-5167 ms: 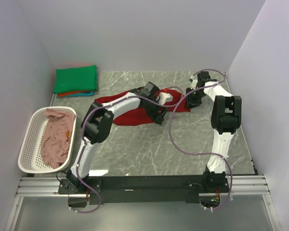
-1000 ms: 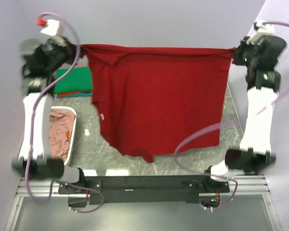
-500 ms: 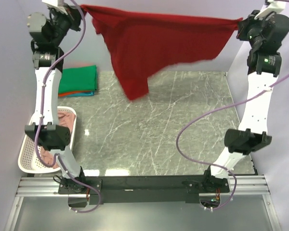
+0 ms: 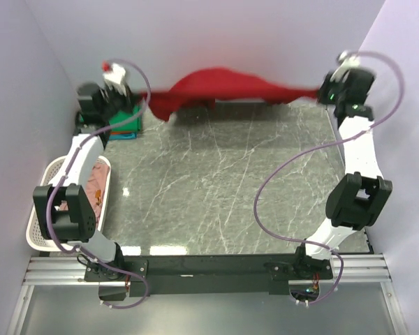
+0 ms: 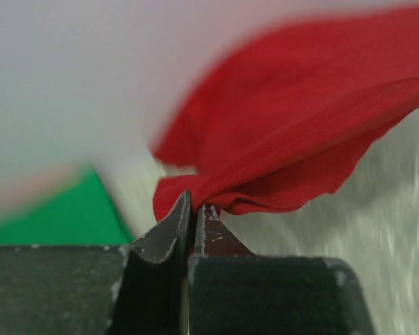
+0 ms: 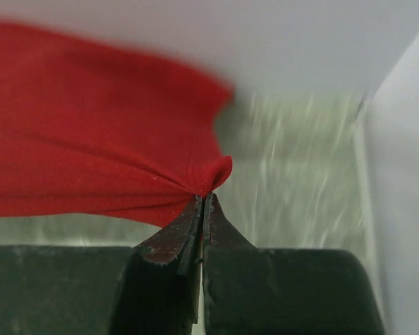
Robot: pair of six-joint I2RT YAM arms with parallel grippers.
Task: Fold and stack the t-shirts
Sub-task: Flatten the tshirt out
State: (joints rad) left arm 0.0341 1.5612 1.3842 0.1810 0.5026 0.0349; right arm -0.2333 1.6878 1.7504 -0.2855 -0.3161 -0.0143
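Because I want the dark red t-shirt (image 4: pixel 223 85) spread wide to lay flat, my left gripper (image 5: pixel 193 207) and right gripper (image 6: pixel 203 197) are each clamped on one end, stretching it low over the far side of the table (image 4: pixel 216 188).

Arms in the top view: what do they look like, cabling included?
Left arm and right arm: white links, black joint housings. A lilac cable loops loosely along each; the left wrist carries a small red fitting. Left end effector and right end effector: dark, tapered fingers with scuffed tips.
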